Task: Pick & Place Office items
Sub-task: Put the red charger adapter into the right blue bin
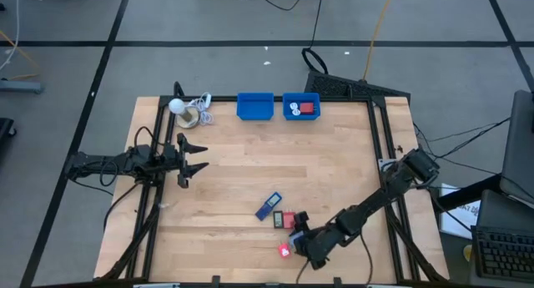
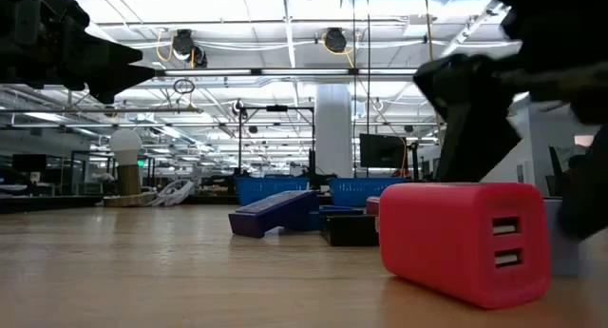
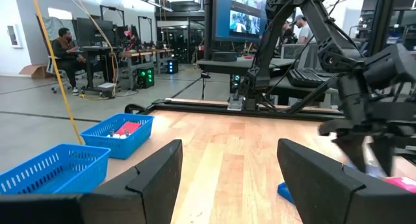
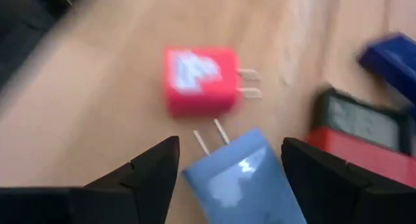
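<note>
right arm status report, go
Right gripper jaws open, straddling the light blue charger, not closed on it. Red charger just beyond, red-and-black item close beside. Left gripper open, idle at the table's left.

You have two bins (image 1: 255, 107) side by side at the table's (image 1: 250, 171) far edge, office items (image 1: 284, 217) clustered near the front edge, right of centre.

A pale wooden worktop (image 1: 275, 167) in a black frame carries two blue plastic mesh bins (image 1: 255, 106) side by side at its far edge, with a white ball and coiled cord (image 1: 190, 110) beside them. Near the front lie a dark blue rectangle (image 1: 268, 205), a red plug block (image 1: 284, 250) and a light blue plug block (image 4: 250, 178).
</note>
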Available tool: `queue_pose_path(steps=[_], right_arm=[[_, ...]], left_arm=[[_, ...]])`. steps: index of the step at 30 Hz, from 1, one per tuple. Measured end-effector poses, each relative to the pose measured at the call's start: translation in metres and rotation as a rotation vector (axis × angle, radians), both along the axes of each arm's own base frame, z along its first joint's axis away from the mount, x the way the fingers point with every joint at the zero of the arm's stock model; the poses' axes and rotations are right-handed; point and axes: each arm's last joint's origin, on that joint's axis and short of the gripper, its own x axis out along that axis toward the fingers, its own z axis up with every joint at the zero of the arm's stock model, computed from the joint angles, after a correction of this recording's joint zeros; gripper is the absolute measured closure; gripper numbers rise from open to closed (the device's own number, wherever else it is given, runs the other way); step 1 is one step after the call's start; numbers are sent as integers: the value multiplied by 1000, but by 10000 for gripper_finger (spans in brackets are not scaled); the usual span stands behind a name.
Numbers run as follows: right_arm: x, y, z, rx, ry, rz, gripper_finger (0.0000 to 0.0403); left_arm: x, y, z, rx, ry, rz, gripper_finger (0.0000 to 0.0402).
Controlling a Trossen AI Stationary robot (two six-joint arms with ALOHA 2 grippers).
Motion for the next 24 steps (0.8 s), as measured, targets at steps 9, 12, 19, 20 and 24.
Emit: queue_pose_path(steps=[9, 12, 19, 20, 24], right_arm=[[11, -26, -1, -178, -52, -177, 147], [14, -32, 0, -224, -87, -244, 147], [13, -35, 21, -210, -167, -306, 147], [11, -35, 27, -196, -174, -299, 147], [2, -29, 56, -32, -199, -244, 147]], left_arm=[[0, 0, 0, 0, 0, 0, 146], [0, 0, 0, 0, 0, 0, 146], [0, 0, 0, 0, 0, 0, 146], [0, 0, 0, -1, 0, 0, 146], [0, 0, 0, 0, 0, 0, 146]])
